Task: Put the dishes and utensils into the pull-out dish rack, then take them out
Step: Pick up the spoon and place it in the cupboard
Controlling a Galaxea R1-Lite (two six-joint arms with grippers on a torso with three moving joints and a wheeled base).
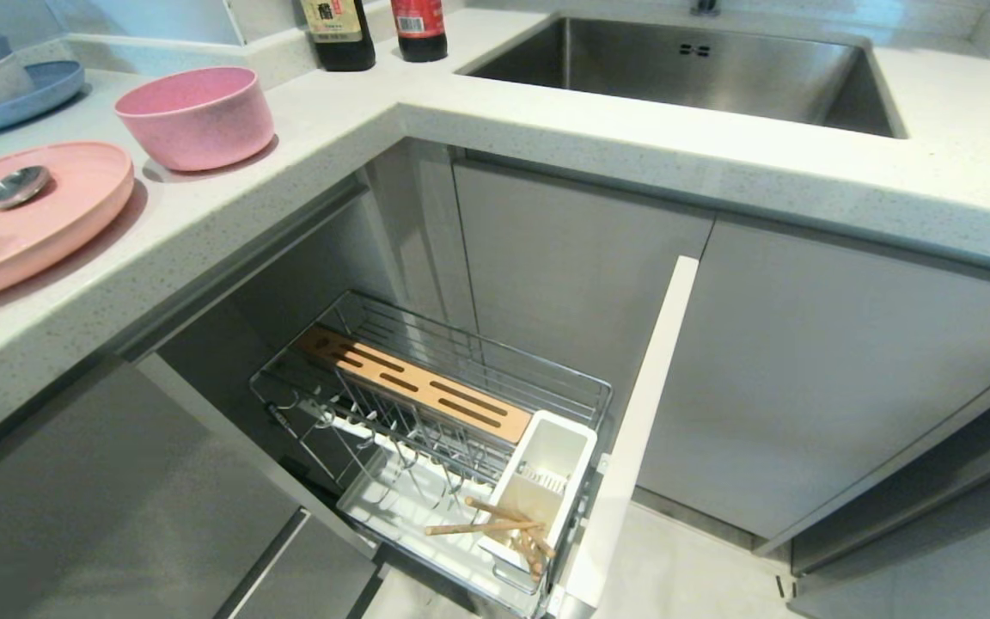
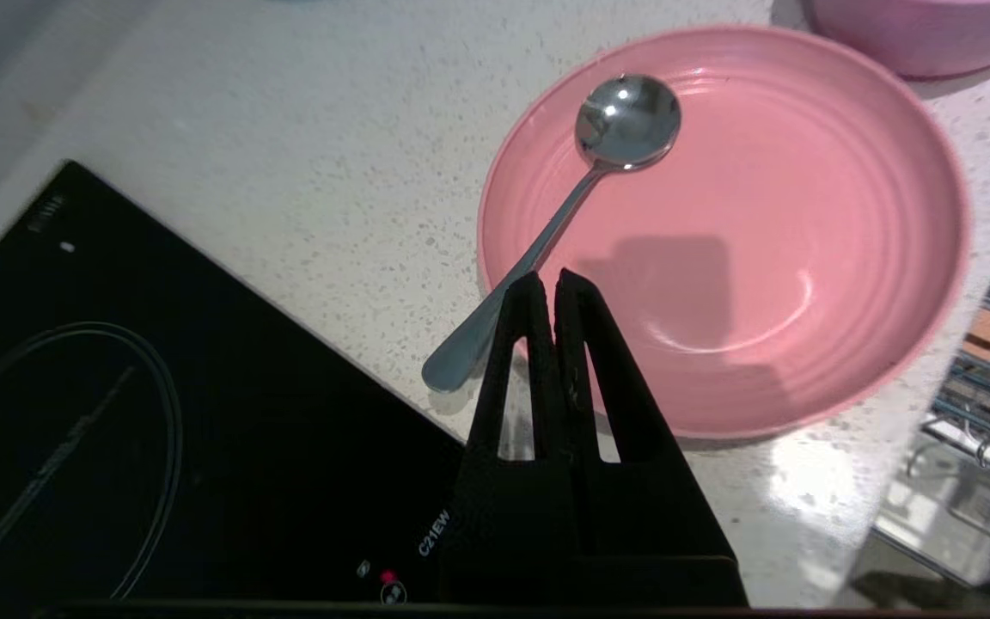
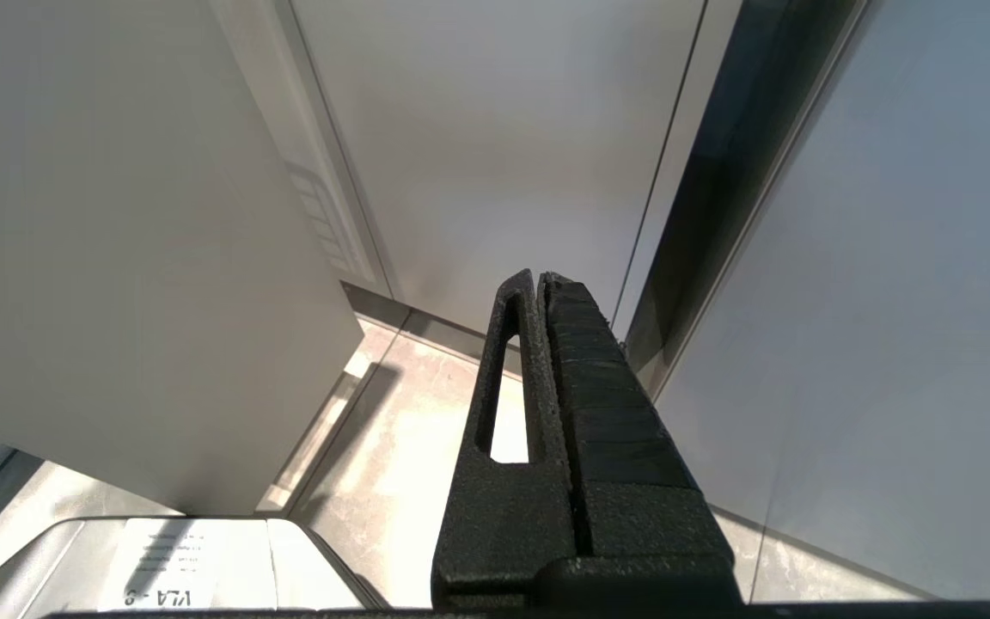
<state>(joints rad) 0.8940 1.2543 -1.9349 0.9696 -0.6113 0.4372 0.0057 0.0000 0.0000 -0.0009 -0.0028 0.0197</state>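
Your left gripper (image 2: 546,279) hangs over the counter (image 1: 349,120) with its fingers clenched together on nothing, the tips above the spoon (image 2: 564,219) handle where it crosses the plate (image 2: 804,215) rim. The spoon's bowl lies face up on the plate and its handle end pokes out past the rim, toward the black cooktop (image 2: 117,413). The pink bowl (image 1: 196,116) stands upright just beside the plate, farther back. Below, you see the rack (image 1: 435,430) pulled out of the cabinet, no dishes on its prongs. The chopsticks (image 1: 495,524) are at the white cup (image 1: 542,481), leaning out over its front edge; you probably have their ends inside it, but the head view is too cluttered to be sure. Your right gripper (image 3: 542,279) is pressed shut and empty, parked low by the cabinet doors (image 3: 504,129), above the floor.
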